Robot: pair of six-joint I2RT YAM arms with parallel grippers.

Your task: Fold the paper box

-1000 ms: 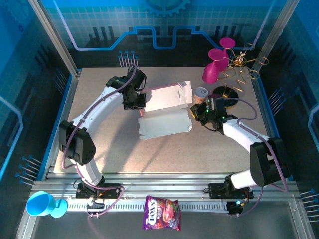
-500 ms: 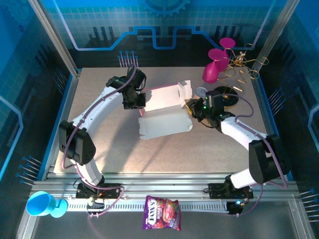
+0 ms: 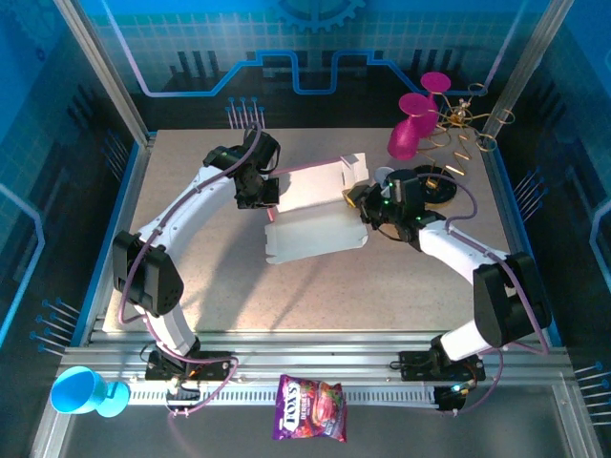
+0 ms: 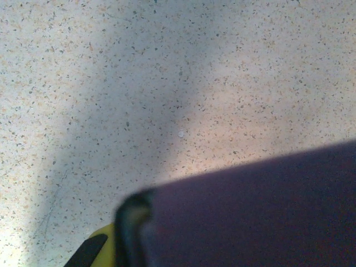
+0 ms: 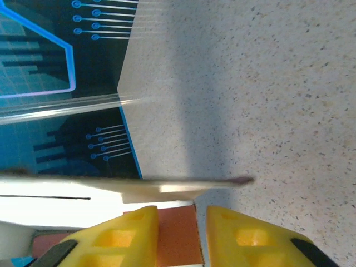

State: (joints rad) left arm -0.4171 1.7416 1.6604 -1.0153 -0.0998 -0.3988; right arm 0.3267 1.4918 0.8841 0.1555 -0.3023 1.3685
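The paper box point(image 3: 315, 218) lies partly unfolded mid-table, whitish inner side up, with one panel raised at the back. My left gripper point(image 3: 267, 197) is at its left edge, shut on the cardboard. In the left wrist view a dark, blurred pink sheet point(image 4: 256, 211) lies right beside one yellow finger point(image 4: 103, 245). My right gripper point(image 3: 356, 198) is at the box's right end. In the right wrist view its jaws point(image 5: 201, 217) stand slightly apart. A pink flap point(image 5: 175, 233) shows between them, touching the left finger only. A whitish flap point(image 5: 167, 184) lies edge-on just beyond the tips.
Magenta cups point(image 3: 412, 129) hang on a gold wire stand point(image 3: 473, 124) at the back right, with a black disc point(image 3: 437, 183) beneath. A purple snack bag point(image 3: 310, 408) and a blue cup point(image 3: 81, 391) lie off the table in front.
My right gripper has moved left and back to the box's right end flap and its jaws have parted slightly. The left arm and the box have stayed put.
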